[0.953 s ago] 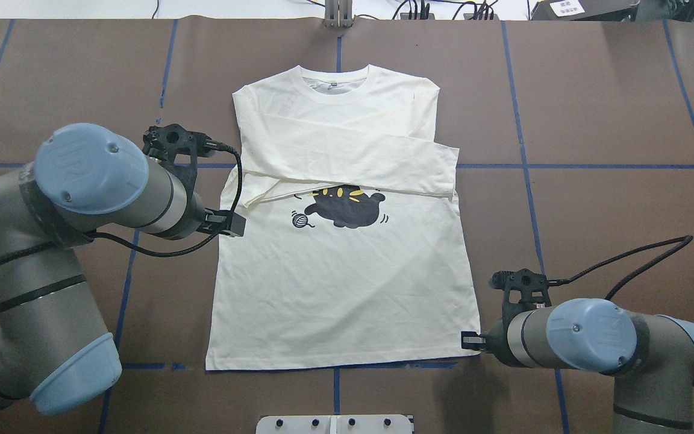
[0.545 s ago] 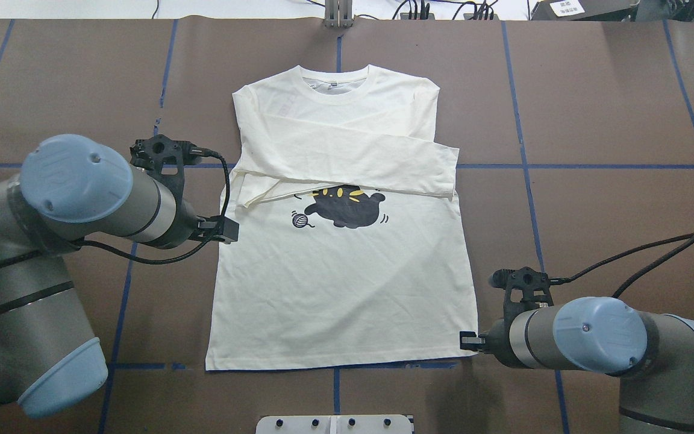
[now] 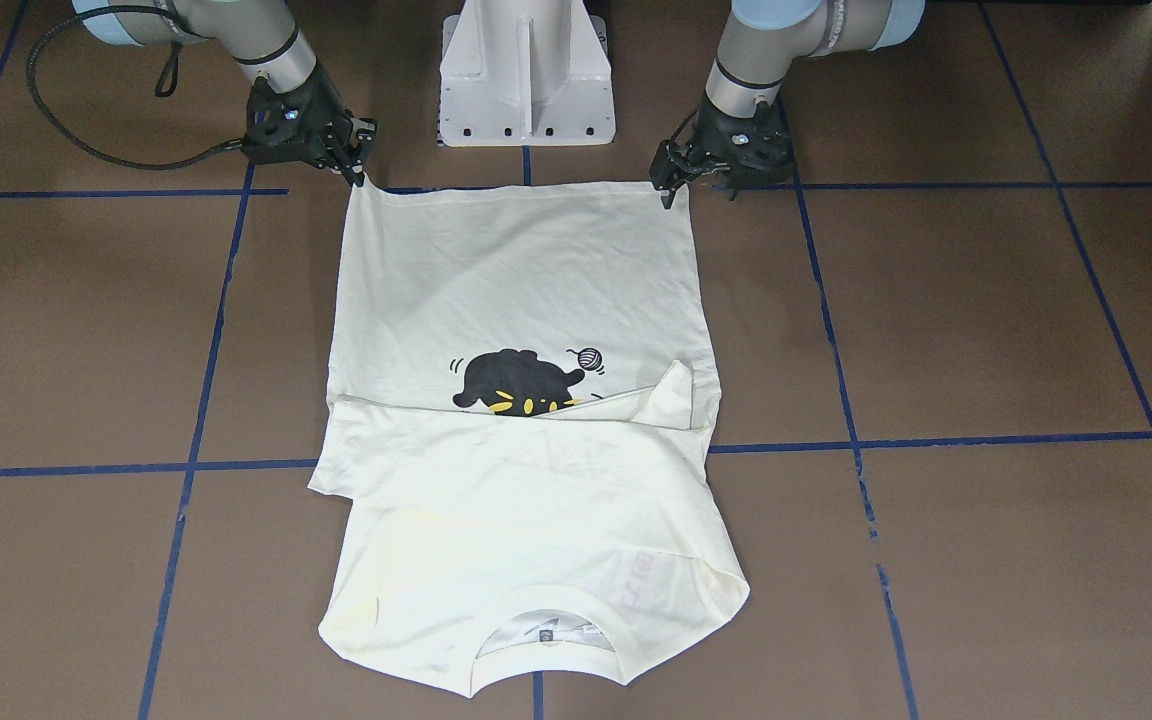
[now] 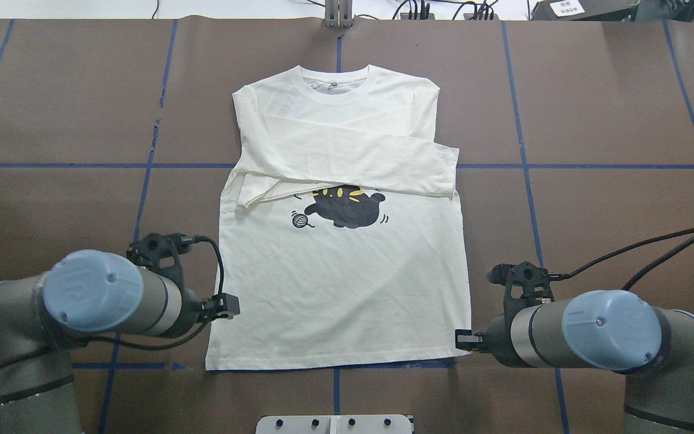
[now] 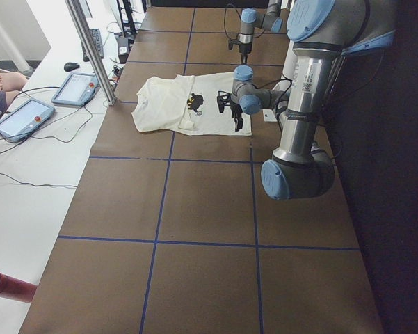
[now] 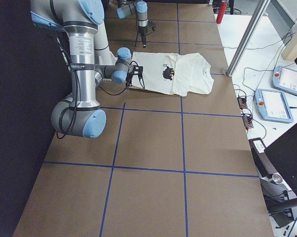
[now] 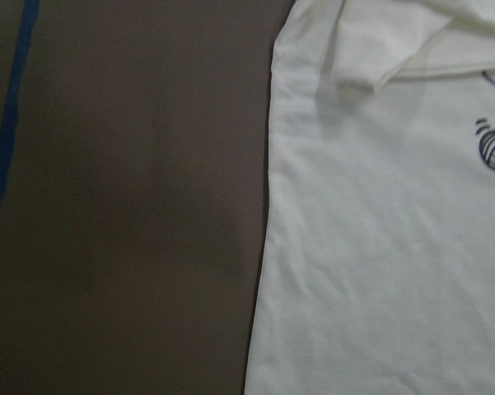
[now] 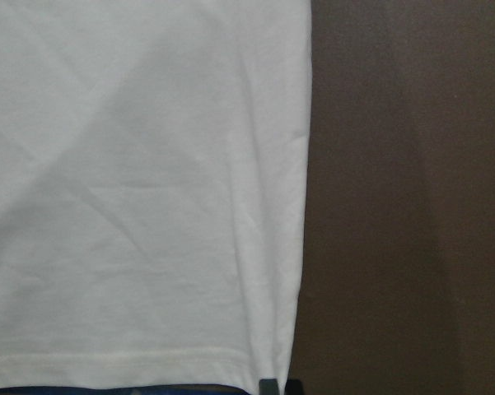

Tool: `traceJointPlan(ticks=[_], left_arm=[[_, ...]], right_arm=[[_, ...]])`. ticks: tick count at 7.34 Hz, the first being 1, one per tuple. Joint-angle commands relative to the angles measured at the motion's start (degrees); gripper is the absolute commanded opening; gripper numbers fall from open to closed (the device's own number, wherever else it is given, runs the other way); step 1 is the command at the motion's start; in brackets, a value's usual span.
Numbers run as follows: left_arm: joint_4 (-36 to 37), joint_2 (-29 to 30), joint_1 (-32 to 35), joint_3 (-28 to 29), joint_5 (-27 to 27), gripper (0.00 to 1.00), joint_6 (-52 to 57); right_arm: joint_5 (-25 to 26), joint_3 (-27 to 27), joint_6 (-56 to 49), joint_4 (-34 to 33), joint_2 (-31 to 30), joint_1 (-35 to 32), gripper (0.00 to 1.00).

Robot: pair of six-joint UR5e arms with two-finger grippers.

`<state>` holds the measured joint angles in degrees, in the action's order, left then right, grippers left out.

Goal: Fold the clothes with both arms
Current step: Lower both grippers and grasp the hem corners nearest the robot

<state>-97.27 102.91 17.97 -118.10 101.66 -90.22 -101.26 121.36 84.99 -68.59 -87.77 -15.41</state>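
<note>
The cream long-sleeved shirt (image 4: 347, 289) lies flat, front up, on the brown table (image 4: 594, 108), with both sleeves folded across the chest and partly covering the black cat print (image 4: 347, 210). The left gripper (image 3: 669, 188) is over the shirt's left edge near the hem. The right gripper (image 3: 356, 172) sits at the hem's right corner, and its jaws are pinched shut on the cloth, while the left gripper's jaws are wide open.

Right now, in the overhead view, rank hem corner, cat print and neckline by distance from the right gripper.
1. hem corner: beside the right gripper, at the near edge.
2. cat print: centre.
3. neckline: far end.
</note>
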Motion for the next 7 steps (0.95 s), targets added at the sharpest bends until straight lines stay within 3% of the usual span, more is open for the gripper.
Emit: traceJointPlan(ticks=[1, 5, 7], left_arm=[[0.15, -0.34, -4.6, 1.02, -1.47, 0.84, -4.52], [0.15, 0.01, -4.78, 4.53, -1.47, 0.75, -4.88], [0.15, 0.36, -4.87, 4.72, -1.38, 0.59, -4.88]], right_arm=[[-1.22, 0.19, 0.0, 0.12, 0.15, -1.29, 0.0], [-1.31, 0.28, 0.0, 0.21, 0.58, -1.38, 0.0], [-1.31, 0.63, 0.0, 0.21, 0.5, -1.38, 0.0]])
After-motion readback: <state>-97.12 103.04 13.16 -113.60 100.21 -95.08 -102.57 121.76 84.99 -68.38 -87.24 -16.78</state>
